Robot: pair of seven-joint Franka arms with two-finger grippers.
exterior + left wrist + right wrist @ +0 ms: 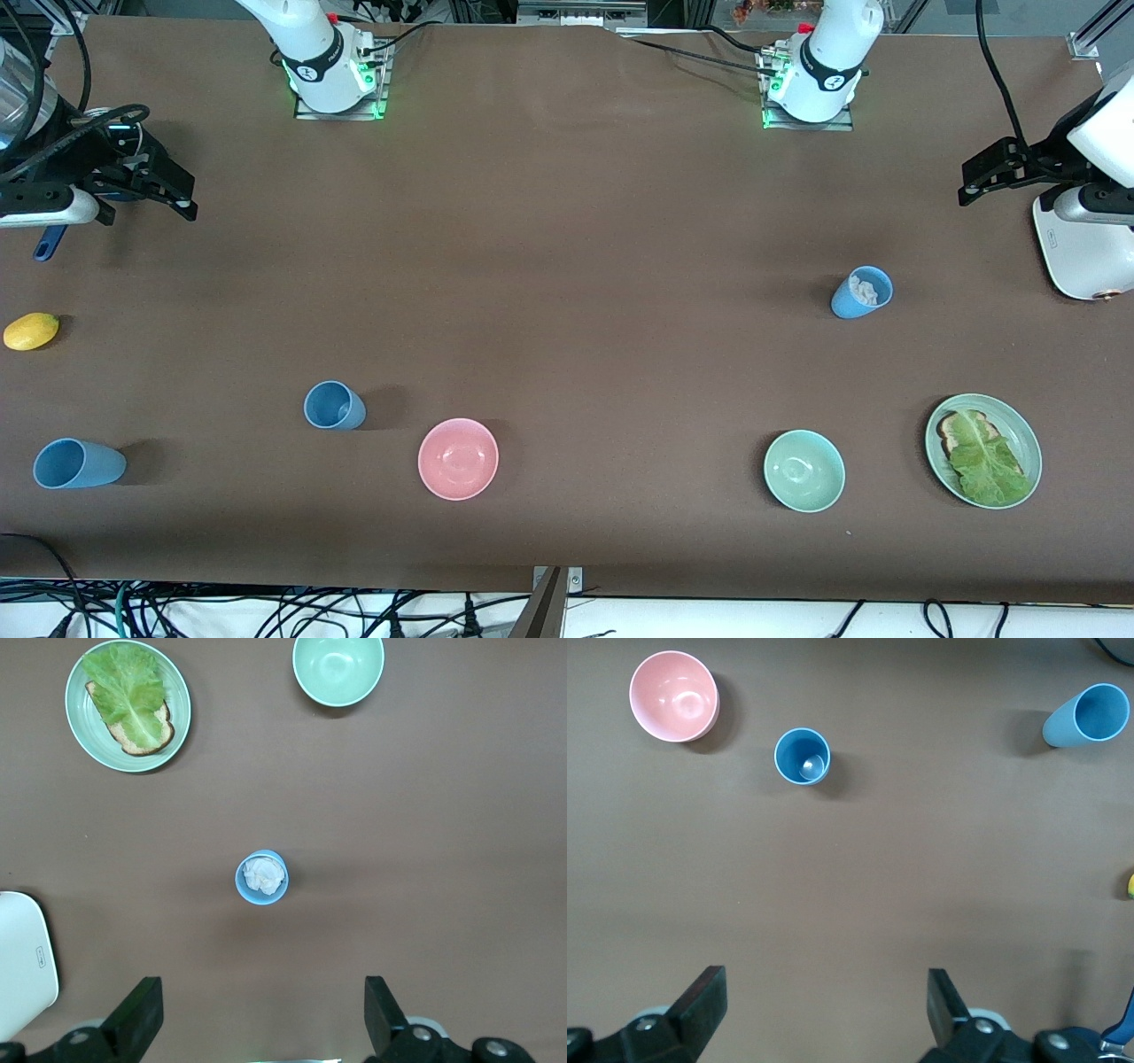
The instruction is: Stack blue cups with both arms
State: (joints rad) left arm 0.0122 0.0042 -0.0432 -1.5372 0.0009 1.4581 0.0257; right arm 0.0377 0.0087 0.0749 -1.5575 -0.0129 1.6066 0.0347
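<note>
Three blue cups stand on the brown table. One blue cup (861, 292) (263, 878), toward the left arm's end, holds a crumpled white wad. My left gripper (967, 182) (263, 1014) hangs open and empty above the table near that end, apart from this cup. Toward the right arm's end, an empty blue cup (334, 406) (803, 756) sits beside the pink bowl. A third blue cup (78, 463) (1090, 715) stands closest to that end and nearer the front camera. My right gripper (188, 197) (827, 1005) hovers open and empty over that end, well clear of both cups.
A pink bowl (458, 458) (673, 696), a pale green bowl (803, 470) (338, 669) and a green plate with bread and lettuce (1028, 439) (177, 722) line the near side. A yellow fruit (31, 330), a blue handle (49, 244) and a white appliance (1076, 257) sit at the table's ends.
</note>
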